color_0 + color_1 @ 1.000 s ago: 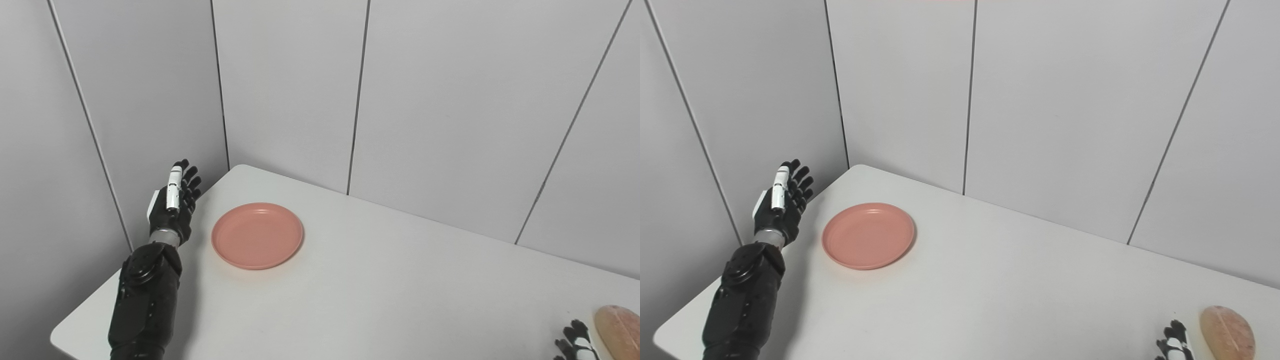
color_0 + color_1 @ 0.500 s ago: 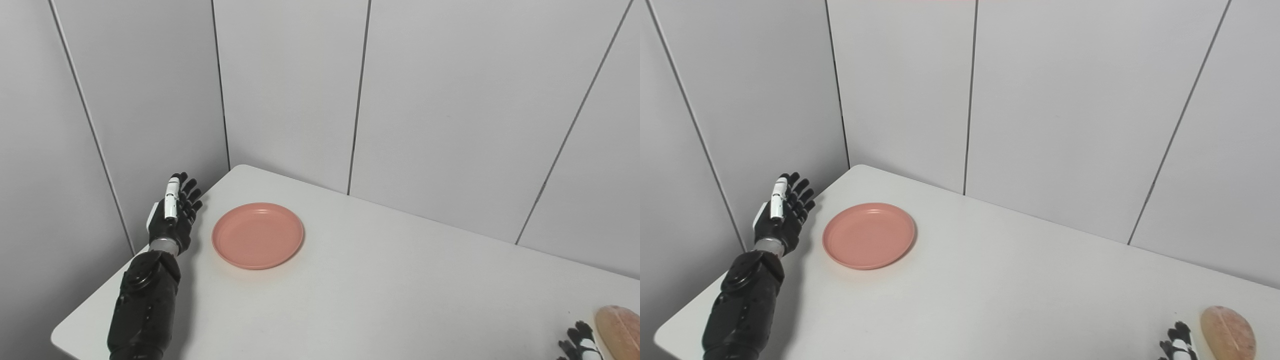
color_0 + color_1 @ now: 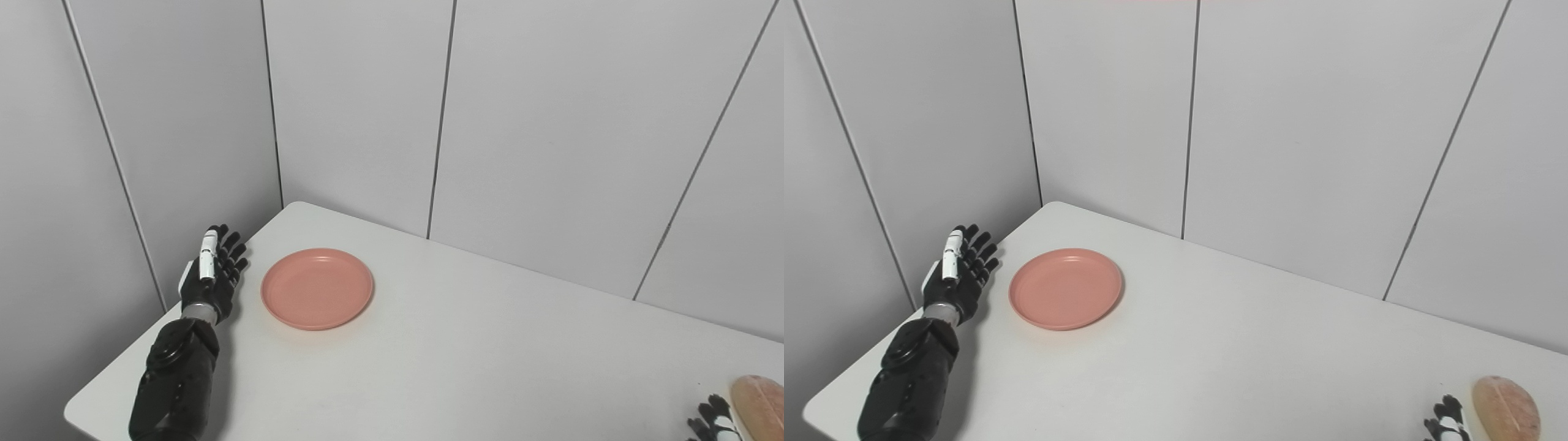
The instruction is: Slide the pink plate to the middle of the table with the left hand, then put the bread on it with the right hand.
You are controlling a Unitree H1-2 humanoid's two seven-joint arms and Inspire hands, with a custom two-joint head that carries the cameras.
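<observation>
Plates: one pink plate (image 3: 316,288), round, shallow, lying far-left on the white tabletop (image 3: 465,355).
Bread: one tan loaf (image 3: 1505,408), lying near-right.
Left hand (image 3: 211,278): hovering beside plate, fingers spread, empty.
Right hand (image 3: 1447,422): mostly cropped; grip unclear.

I see plate (image 3: 316,288) on table (image 3: 465,349) at 9 o'clock | left hand (image 3: 211,275) just left of it | bread (image 3: 1505,408) at 4 o'clock, right hand (image 3: 1445,422) beside it
</observation>
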